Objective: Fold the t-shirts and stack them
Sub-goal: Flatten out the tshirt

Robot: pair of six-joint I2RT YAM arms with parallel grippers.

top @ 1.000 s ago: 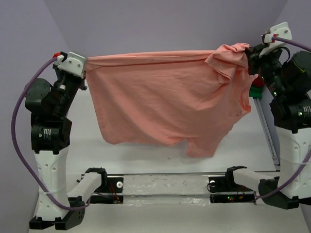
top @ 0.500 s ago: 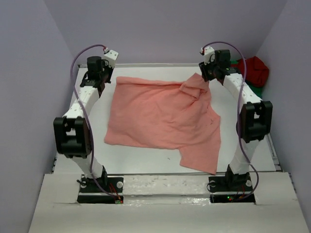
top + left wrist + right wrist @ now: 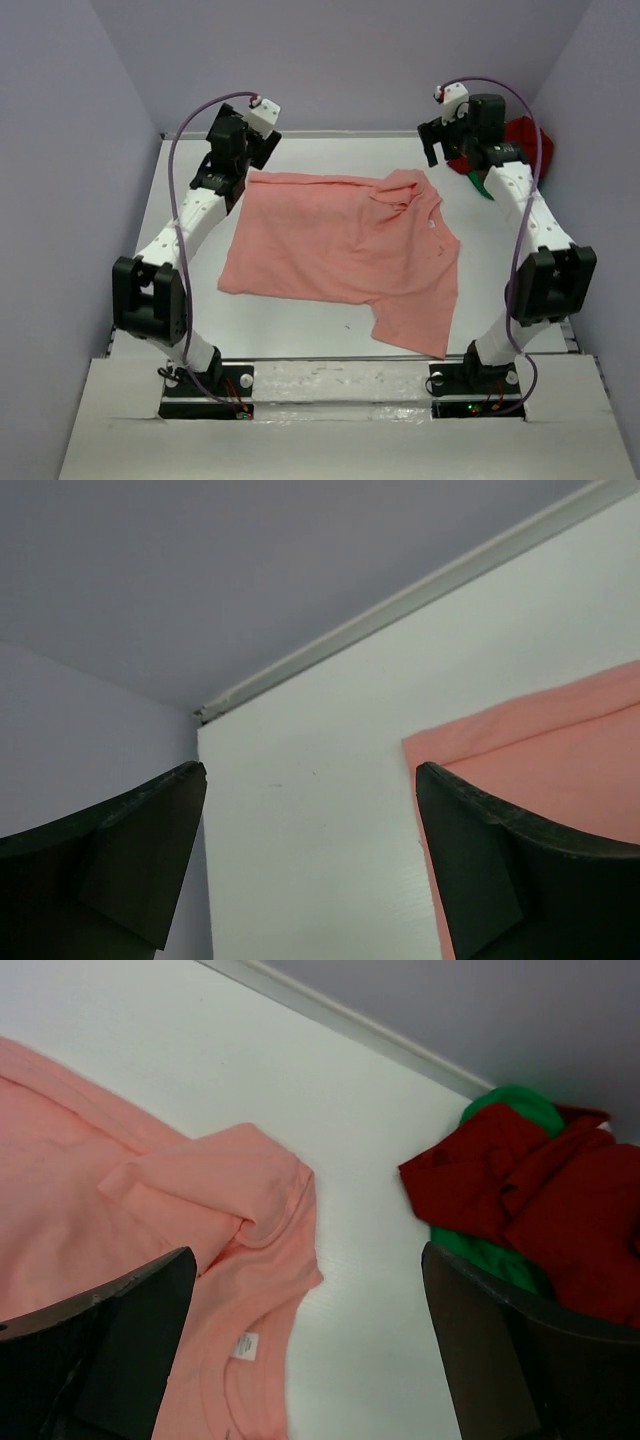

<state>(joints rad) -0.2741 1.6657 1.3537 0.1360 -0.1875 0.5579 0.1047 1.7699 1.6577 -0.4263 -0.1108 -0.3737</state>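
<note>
The salmon-pink t-shirt (image 3: 340, 250) lies spread on the white table, one sleeve folded over near its collar (image 3: 215, 1195) and its neck label (image 3: 245, 1345) showing. My left gripper (image 3: 255, 155) (image 3: 310, 780) hangs open high above the table near the shirt's far-left corner (image 3: 540, 740), nothing between its fingers. My right gripper (image 3: 437, 150) (image 3: 308, 1255) is open above the shirt's far-right shoulder, holding nothing. The dark red t-shirt (image 3: 525, 140) (image 3: 520, 1190) lies crumpled on the bright green t-shirt (image 3: 482, 186) (image 3: 490, 1260) in the far right corner.
Lilac walls close in the table at the back and on both sides. A pale ledge (image 3: 400, 600) runs along the table's far edge. The arms' base rail (image 3: 340, 385) sits at the near edge.
Both grippers have opened and let go of the pink t-shirt. It was held up stretched between them; now it lies flat on the table, and both arms reach over its far edge.
</note>
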